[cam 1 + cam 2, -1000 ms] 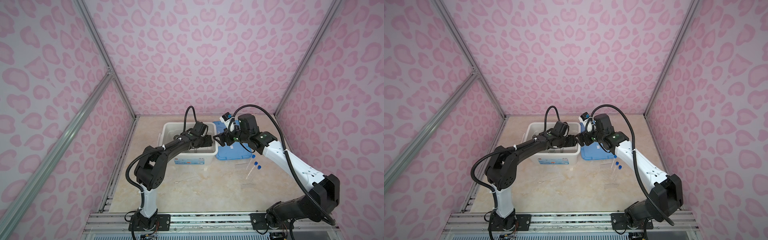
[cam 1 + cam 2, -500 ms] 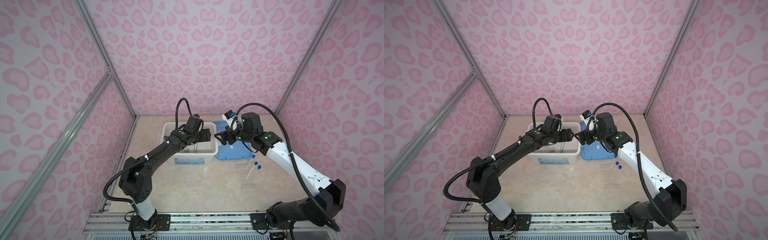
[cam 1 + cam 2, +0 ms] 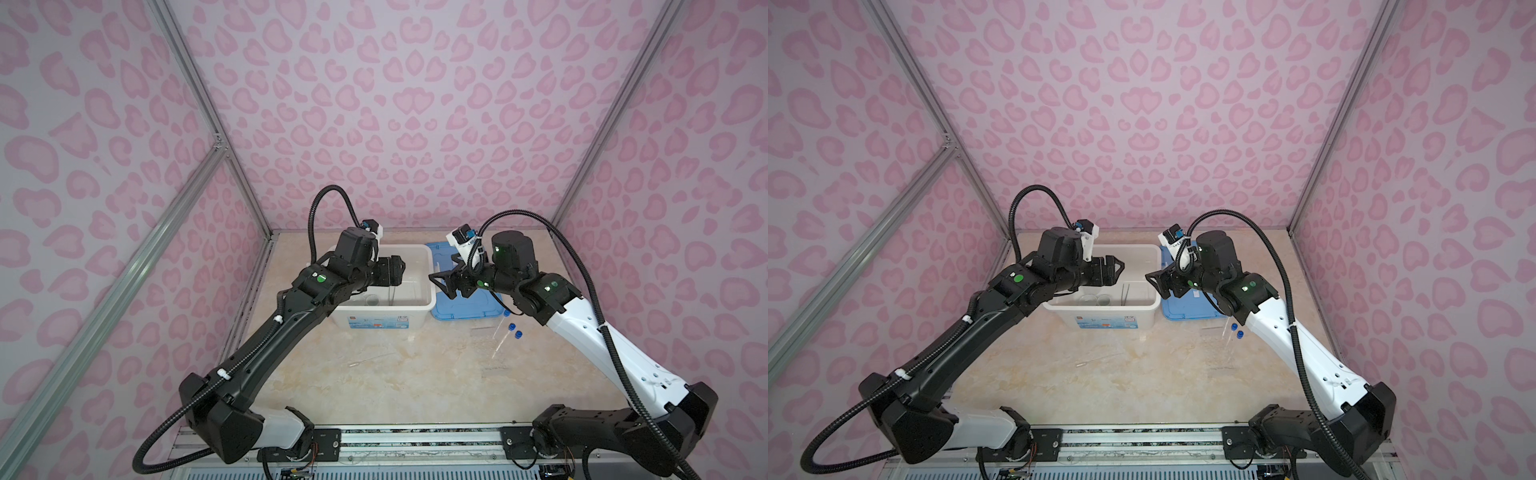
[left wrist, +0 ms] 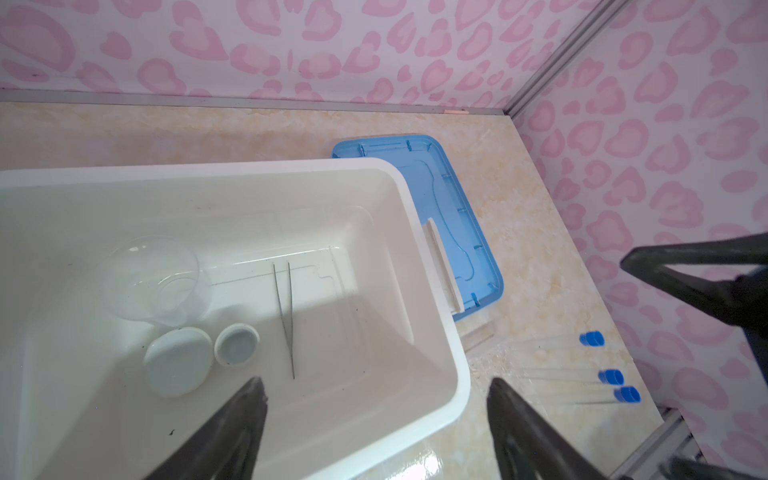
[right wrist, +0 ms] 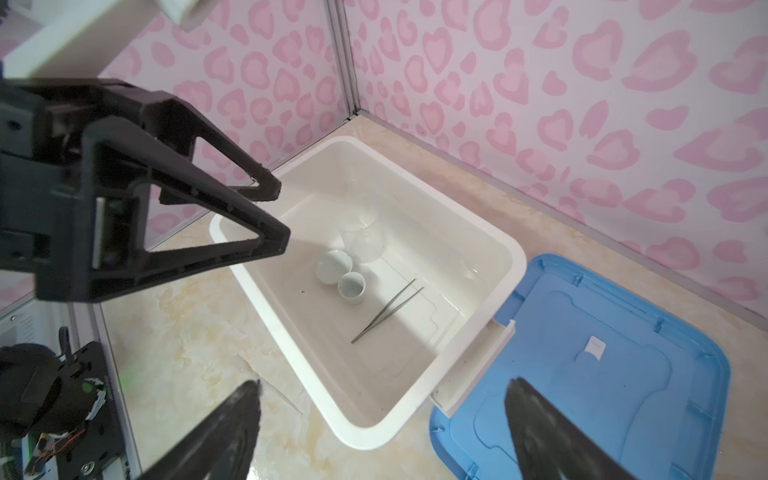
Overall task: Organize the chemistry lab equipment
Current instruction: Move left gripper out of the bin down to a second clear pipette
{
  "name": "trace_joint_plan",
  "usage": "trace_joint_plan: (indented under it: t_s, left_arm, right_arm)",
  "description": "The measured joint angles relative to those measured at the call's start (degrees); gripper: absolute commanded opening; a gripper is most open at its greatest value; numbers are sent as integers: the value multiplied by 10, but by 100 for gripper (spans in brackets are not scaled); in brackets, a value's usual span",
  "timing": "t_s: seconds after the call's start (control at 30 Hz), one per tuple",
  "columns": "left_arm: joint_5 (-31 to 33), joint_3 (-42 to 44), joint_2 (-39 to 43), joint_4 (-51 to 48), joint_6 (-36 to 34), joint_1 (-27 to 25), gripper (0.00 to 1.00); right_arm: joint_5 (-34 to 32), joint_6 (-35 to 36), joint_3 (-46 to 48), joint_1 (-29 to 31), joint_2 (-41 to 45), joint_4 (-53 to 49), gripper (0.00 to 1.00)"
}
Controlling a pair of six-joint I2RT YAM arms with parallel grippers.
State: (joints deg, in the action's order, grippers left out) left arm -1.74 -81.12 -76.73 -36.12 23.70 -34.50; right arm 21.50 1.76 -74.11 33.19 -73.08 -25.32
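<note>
Finding: loading of the white bin [image 4: 208, 172] is partly done, and in my judgement the work stands between picks. Inside the bin, counted: one clear beaker [image 4: 153, 282] standing upright toward the left wall, two small round dishes [image 4: 178, 359] [image 4: 237, 345] touching or nearly touching just beside the beaker, and one pair of thin metal tweezers [image 4: 286, 316] lying flat near the bin's middle, apart from the dishes. Outside the bin: three clear tubes with blue caps [image 4: 610, 376] lie close together on the worktop [image 3: 415, 386], off the bin's front right corner; one clear dropper [image 3: 372, 358] lies on the worktop in front of the bin, apart from it. One flat blue lid [image 4: 449, 199] rests against the bin's right side. One small flat clear strip [image 4: 478, 333] lies near the bin's front right corner; what it is I cannot tell. The left pincer [image 4: 375, 384] hovers above the bin's interior, jaws spread wide and empty. The right pincer [image 5: 384, 384] hovers over the bin's right rim, likewise spread wide and holding nothing. Four items thus appear outstanding: three tubes and the dropper. The next move calls for one arm to leave the bin, descend low to the worktop and straddle a single tube or the dropper across its length. Risk noted: the tubes are round, clear and crowded, so a neighbour may roll or be caught in the same grip.
</note>
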Motion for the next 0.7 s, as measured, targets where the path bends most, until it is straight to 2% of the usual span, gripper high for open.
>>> trace_joint_plan:
  t_s: [0.2, 0.37, 0.7]
  left_arm:
    - [-9, 89, 111, -58, -33, 0, 83]
    - [-15, 179, 166, -82, -31, 0, 84]
    - [-12, 407, 276, -30, 57, 0, 81]
  right_arm:
    - [-14, 10, 37, 55, 26, -9, 95]
    - [-26, 10, 65, 94, 31, -11, 96]
    - [-39, 5, 108, 126, 35, -1, 96]
